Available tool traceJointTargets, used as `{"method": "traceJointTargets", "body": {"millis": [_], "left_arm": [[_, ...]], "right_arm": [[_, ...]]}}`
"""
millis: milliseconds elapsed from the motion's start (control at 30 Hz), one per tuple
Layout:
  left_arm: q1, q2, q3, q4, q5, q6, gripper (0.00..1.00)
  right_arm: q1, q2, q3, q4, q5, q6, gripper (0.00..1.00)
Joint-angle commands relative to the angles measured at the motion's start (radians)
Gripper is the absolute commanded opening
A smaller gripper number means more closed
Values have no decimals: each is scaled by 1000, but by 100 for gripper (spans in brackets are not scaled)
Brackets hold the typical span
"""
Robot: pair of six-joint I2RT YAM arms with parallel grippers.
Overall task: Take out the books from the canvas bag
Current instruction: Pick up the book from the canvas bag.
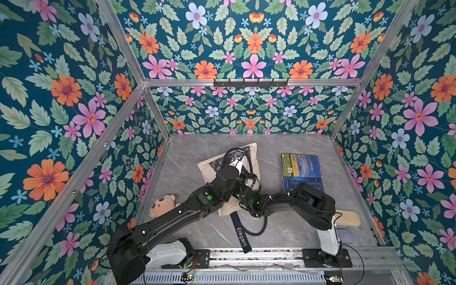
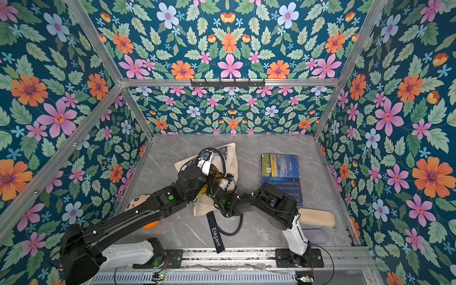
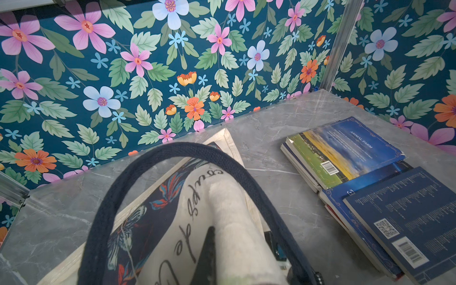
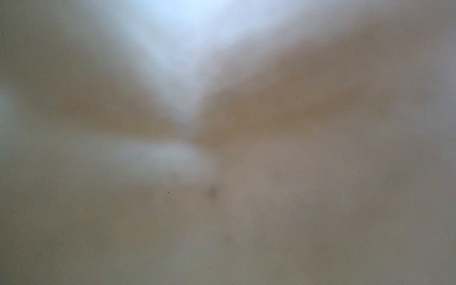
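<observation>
Matt canvas bag (image 3: 229, 204), glossy ppbk books (image 3: 345, 153), smooth marble-look table (image 3: 61, 217).

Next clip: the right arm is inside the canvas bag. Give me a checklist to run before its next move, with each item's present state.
1. Grip of left claw on canvas bag fabric: ok, clamped.
2. Grip of right claw: cannot tell; it is hidden inside the bag and its wrist view is a blur.
3. Bag emptied: not ok; a yellow cover shows in its mouth.
4. Room on the table beside the removed books: ok.
5. The navy handle clear of the left claw: not ok; it arcs around it.
6. The plush doll apart from the bag: ok.
</observation>
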Motion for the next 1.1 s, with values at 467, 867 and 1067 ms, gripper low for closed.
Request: {"method": "traceJointTargets", "body": {"millis": [467,867,1067], "left_arm": [[-1,-4,2,76,34,-5,0],[-1,5,2,76,52,-3,0],[-1,7,2,76,58,-3,0]], "right_arm": [[8,54,-47,87,13,64,64],[-11,-27,-48,170,109,-133,29],[-37,-28,-10,177,77,-141,29]]}}
